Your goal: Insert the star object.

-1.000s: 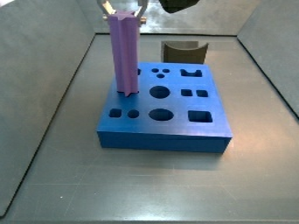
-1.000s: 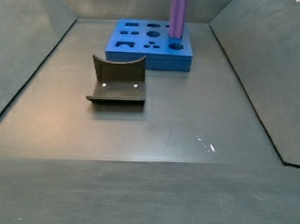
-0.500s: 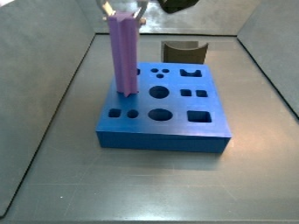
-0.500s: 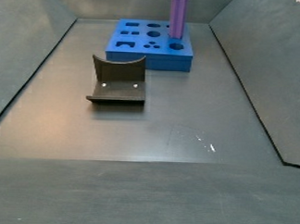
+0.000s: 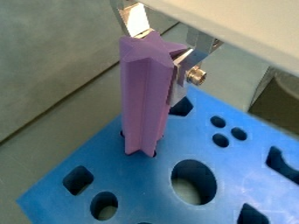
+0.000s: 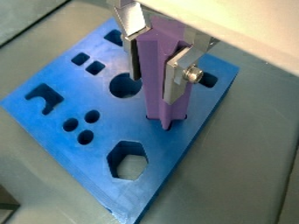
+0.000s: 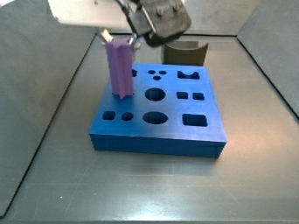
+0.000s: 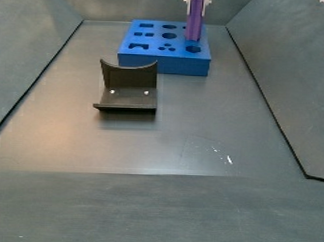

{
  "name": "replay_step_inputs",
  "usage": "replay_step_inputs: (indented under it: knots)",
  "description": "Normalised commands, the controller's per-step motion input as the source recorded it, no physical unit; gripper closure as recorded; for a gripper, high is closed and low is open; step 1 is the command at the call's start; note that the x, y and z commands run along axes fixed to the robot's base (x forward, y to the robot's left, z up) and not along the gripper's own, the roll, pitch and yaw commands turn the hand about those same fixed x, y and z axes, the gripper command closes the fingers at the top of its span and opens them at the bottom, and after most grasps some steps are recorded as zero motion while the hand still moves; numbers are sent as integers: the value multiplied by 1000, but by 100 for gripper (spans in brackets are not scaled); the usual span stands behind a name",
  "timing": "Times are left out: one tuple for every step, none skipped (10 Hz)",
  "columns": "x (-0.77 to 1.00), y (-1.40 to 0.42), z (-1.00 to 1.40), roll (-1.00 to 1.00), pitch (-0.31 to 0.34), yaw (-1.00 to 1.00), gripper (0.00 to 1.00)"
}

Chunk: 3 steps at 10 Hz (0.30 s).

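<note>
The star object (image 7: 119, 68), a light purple ridged prism, stands upright with its lower end in a hole midway along one edge of the blue block (image 7: 163, 133). It shows the same way in both wrist views (image 5: 146, 96) (image 6: 163, 83) and in a side view (image 8: 196, 19). My gripper (image 7: 121, 37) is shut on the star's upper part. Its silver fingers (image 5: 183, 77) press the star from two sides, which also shows in a wrist view (image 6: 156, 61). The blue block (image 8: 147, 54) lies flat with several shaped holes open.
A dark olive arch-shaped piece (image 8: 126, 89) lies on the grey floor apart from the block; in a side view (image 7: 181, 52) it sits just behind the block. Grey walls enclose the floor on the sides.
My gripper has come down with the star object, and the star now stands lower, deeper in the block's hole. The gripper's body now shows in a side view.
</note>
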Motion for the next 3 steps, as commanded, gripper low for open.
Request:
replay_step_inputs:
  knots:
    - [0, -37, -420, 0, -221, 0, 100]
    - [-11, 0, -283, 0, -206, 0, 100]
    - [-180, -123, -129, 57, -229, 89, 100]
